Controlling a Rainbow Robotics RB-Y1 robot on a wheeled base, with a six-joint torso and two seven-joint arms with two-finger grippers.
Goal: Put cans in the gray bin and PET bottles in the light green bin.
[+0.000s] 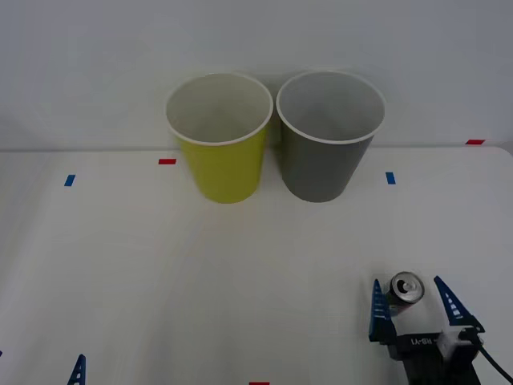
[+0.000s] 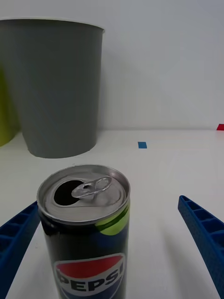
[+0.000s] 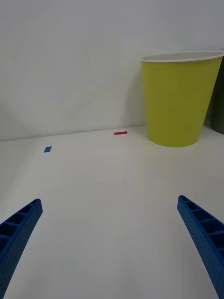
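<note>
While upright between spread right gripper fingers — can (bins apart).

In the right wrist view the can is cut off at its base by the picture's edge, the light green bin shows as an edge sliver, and the left hand is mostly cropped in front.
</note>
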